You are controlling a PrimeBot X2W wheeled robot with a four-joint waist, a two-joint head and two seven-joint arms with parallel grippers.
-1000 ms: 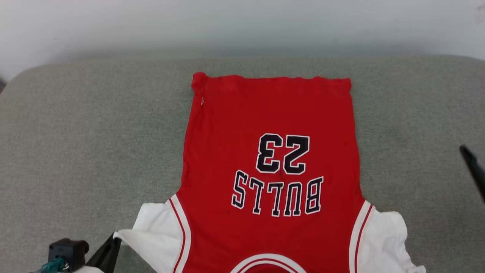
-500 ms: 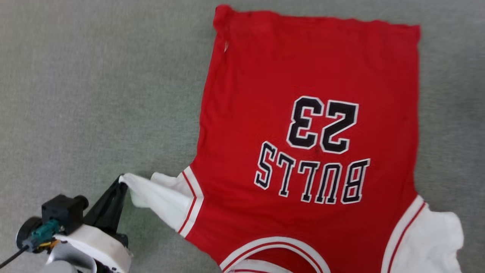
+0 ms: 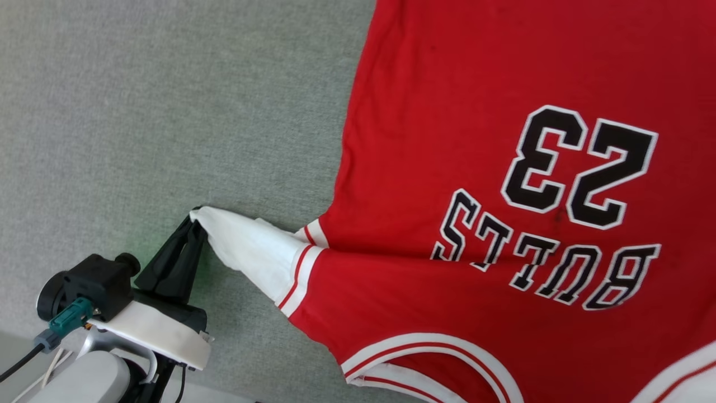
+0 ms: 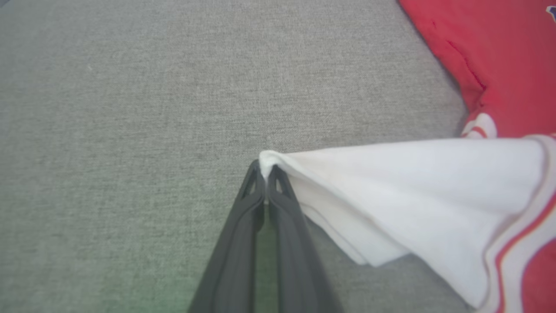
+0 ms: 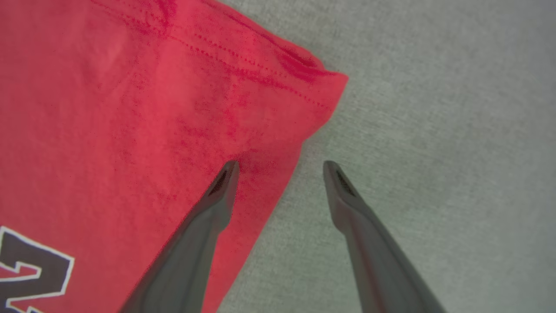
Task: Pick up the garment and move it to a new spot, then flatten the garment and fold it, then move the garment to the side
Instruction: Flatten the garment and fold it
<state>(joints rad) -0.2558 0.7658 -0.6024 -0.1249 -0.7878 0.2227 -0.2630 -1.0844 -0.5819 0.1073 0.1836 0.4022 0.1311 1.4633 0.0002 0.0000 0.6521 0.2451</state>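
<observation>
One red shirt (image 3: pixel 447 140) lies spread on the grey surface (image 3: pixel 168 112) in the head view, its black "BULLS 23" print upside down and its collar at the bottom edge. At lower left, the left gripper (image 3: pixel 196 220) is clamped on the tip of the white sleeve (image 3: pixel 251 252), which stretches taut from the body. From the left wrist, both dark fingers meet on that tip, the sleeve fanning rightward to its striped trim. From the right wrist, the right gripper (image 5: pixel 280 167) stands fingers apart, astride the shirt's side edge near a hem corner, one tip over red, one over grey; whether either touches, I cannot tell
</observation>
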